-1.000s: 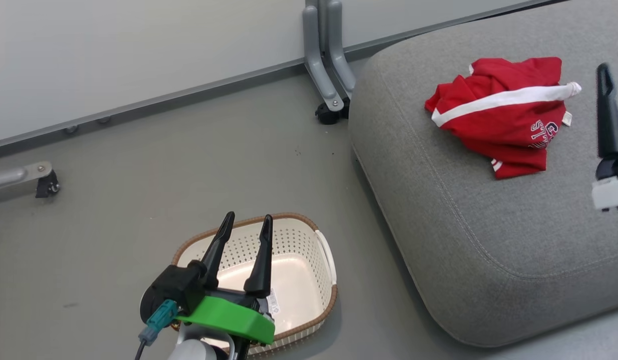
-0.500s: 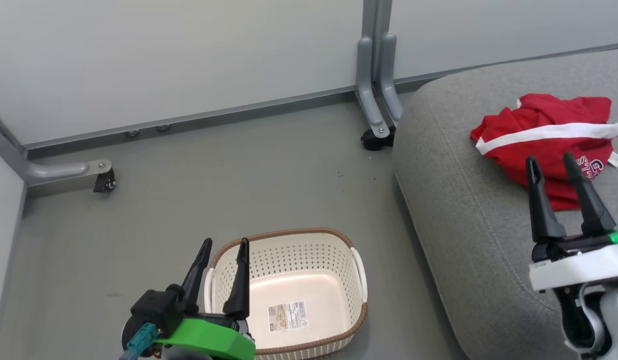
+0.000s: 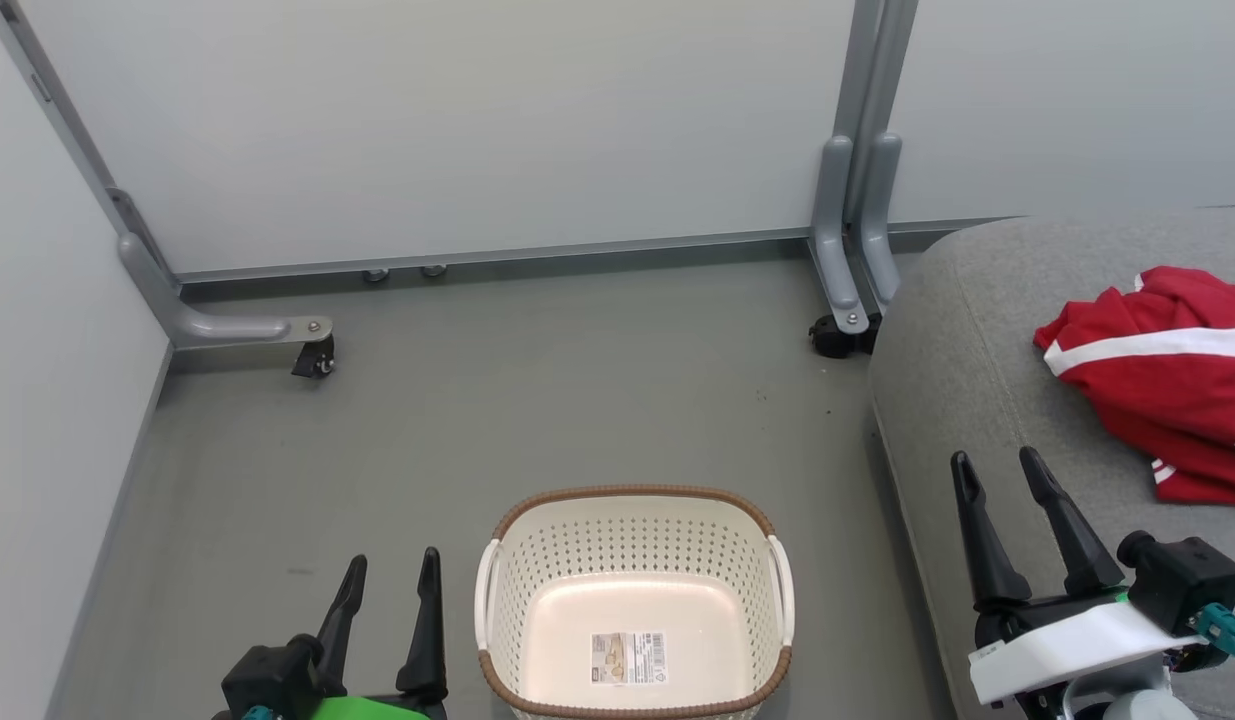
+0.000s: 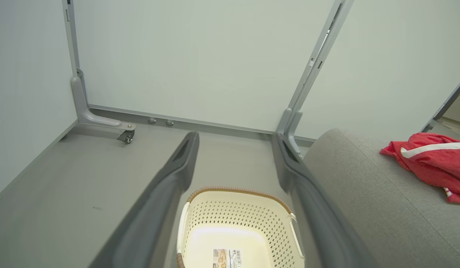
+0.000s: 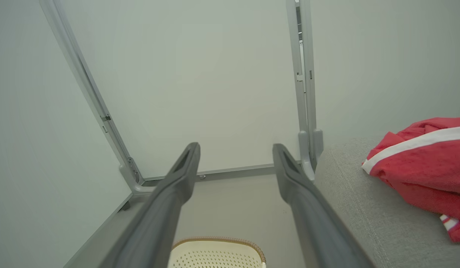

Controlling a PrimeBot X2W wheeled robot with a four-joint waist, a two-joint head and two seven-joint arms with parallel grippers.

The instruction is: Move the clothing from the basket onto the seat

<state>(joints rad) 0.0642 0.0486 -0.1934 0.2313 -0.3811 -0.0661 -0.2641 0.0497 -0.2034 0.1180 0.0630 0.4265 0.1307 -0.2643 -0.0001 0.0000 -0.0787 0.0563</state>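
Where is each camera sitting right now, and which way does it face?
Head view: on the head, facing forward and down at the basket on the floor; left jaws lower left, right jaws lower right.
Left wrist view: low by the basket, facing the wall panels along its own open jaws.
Right wrist view: beside the seat, facing those panels along its open jaws.
Shared: clothing on the seat.

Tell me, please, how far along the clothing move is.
Done: the clothing lies on the seat, and the basket holds just its label sticker. In hand: nothing; both sets of jaws stand open, empty. Left: apparently nothing.
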